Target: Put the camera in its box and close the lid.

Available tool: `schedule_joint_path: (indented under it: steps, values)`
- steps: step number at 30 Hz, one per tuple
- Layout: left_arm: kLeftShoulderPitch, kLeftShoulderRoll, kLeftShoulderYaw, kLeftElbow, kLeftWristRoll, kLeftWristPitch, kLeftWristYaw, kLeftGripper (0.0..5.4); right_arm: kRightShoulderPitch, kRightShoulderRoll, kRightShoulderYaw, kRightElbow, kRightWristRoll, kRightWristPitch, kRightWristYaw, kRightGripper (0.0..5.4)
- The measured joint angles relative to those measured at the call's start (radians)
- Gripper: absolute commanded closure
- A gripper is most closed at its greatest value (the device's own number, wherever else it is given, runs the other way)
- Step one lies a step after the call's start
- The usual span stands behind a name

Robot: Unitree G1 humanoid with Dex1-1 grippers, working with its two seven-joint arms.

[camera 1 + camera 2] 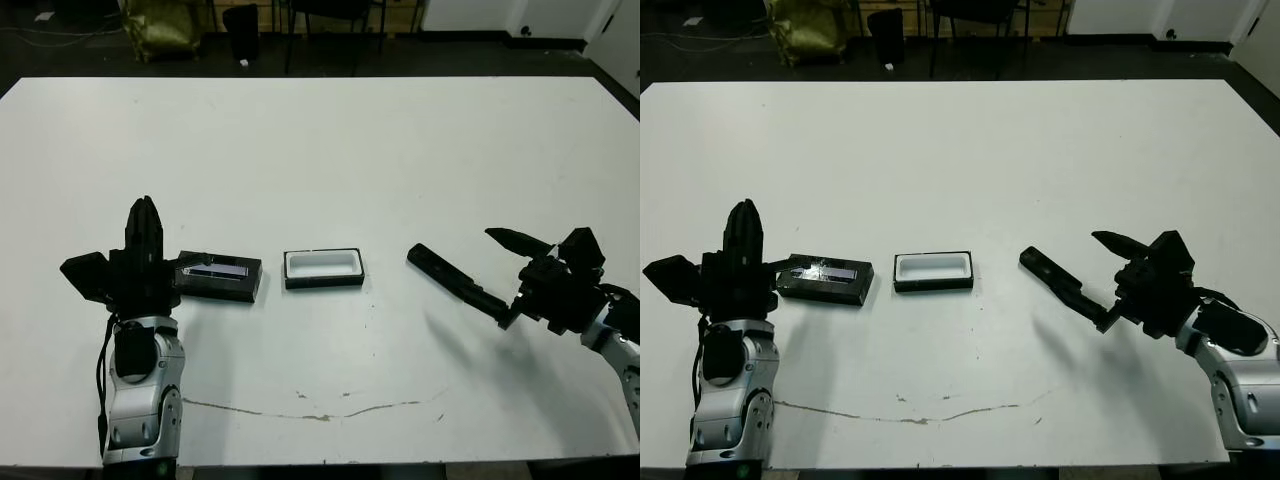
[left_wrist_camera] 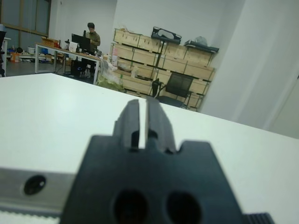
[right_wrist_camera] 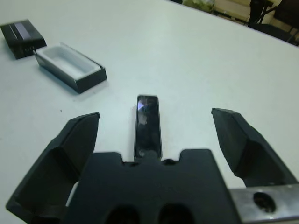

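Box [image 1: 323,268] between lid [image 1: 218,276] and camera [image 1: 452,280] — all apart

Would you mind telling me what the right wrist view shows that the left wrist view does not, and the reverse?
Only the right wrist view shows the camera lying between the open right gripper's fingers, plus the box and the lid beyond it. Only the left wrist view shows the left gripper, fingers together, and a person at a desk by stacked crates. Both show the white table.

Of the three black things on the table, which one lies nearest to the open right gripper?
The camera, the slim bar lying between the right gripper's spread fingers. The box and the lid lie farther off.
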Motion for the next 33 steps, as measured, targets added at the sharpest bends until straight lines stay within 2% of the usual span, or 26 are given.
schedule_joint_path:
  steps: [5, 9, 13, 16, 26, 29, 33]
  values:
    - [0.001, 0.000, 0.000, 0.000, -0.001, 0.000, -0.001, 5.40, -0.025, 0.003, 0.018, 0.070, -0.004, -0.034, 0.023, 0.62]
    - [0.001, 0.000, 0.000, 0.000, -0.001, 0.001, -0.001, 5.40, -0.037, 0.003, 0.030, 0.101, -0.010, -0.045, 0.041, 0.41]
    - [0.001, 0.000, 0.000, 0.001, -0.002, 0.000, -0.005, 5.40, -0.044, 0.003, 0.037, 0.112, -0.013, -0.050, 0.051, 0.48]
    - [0.001, 0.000, 0.001, 0.001, -0.002, 0.000, -0.005, 5.40, -0.050, 0.003, 0.046, 0.113, -0.018, -0.050, 0.054, 0.09]
    - [0.001, 0.000, 0.001, 0.001, 0.000, 0.000, -0.003, 5.40, -0.075, 0.005, 0.070, 0.136, -0.022, -0.061, 0.085, 0.09]
    - [0.002, 0.000, 0.001, 0.001, -0.001, 0.001, -0.002, 5.40, -0.081, 0.005, 0.077, 0.146, -0.029, -0.061, 0.087, 0.33]
    - [0.002, 0.000, 0.002, 0.001, -0.002, 0.001, -0.002, 5.40, -0.100, 0.010, 0.097, 0.196, -0.050, -0.074, 0.090, 1.20]
